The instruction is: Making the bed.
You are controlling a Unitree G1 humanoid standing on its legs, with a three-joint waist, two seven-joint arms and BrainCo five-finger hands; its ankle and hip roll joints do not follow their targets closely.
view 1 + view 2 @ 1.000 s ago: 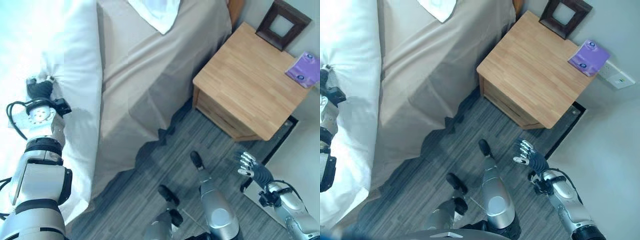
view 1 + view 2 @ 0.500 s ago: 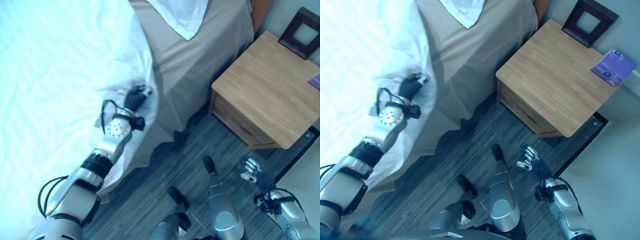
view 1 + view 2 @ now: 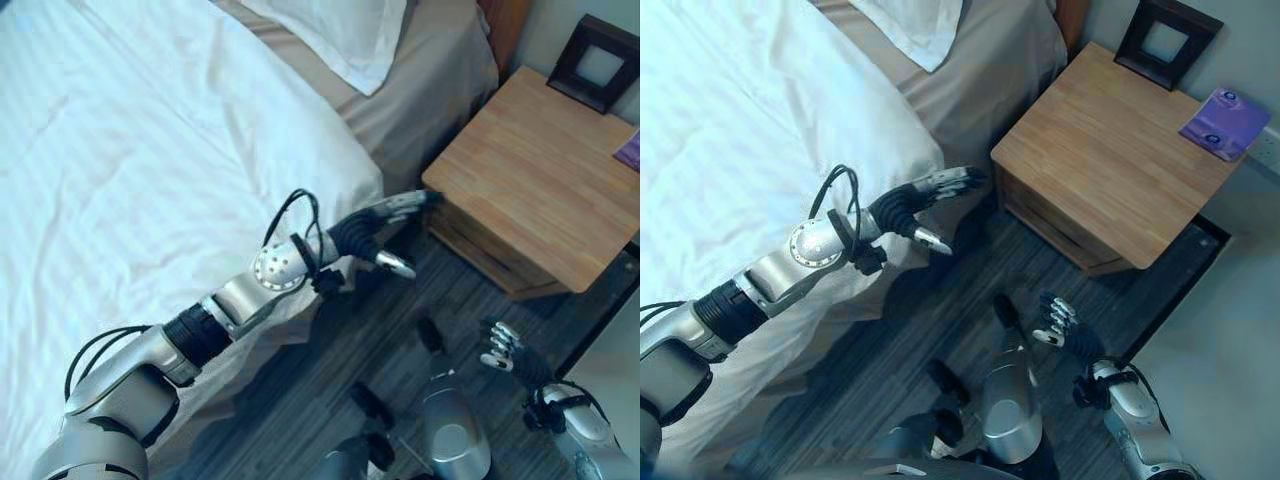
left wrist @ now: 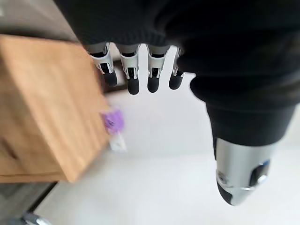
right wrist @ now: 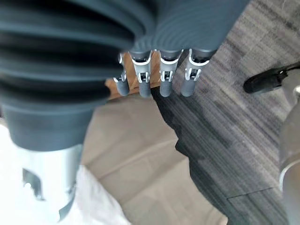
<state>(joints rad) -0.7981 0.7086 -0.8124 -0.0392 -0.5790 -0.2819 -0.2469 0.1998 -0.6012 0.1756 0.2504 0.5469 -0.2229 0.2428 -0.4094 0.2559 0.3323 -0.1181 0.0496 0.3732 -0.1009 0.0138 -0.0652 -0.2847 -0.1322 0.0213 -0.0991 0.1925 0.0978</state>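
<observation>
The white duvet (image 3: 150, 170) lies spread over the bed, its corner draped at the bed's edge over the beige sheet (image 3: 430, 80). The left hand (image 3: 375, 225) reaches past that corner toward the wooden nightstand (image 3: 530, 190), fingers straight, holding nothing. The right hand (image 3: 505, 350) hangs low over the grey floor (image 3: 940, 320), fingers relaxed and empty.

My left arm (image 3: 210, 325) is silver-grey with black ribbed joints and a round silver wrist disc. My left hand (image 3: 375, 230) and right hand (image 3: 510, 352) have silver, dark-tipped fingers under dark ribbed covers.
</observation>
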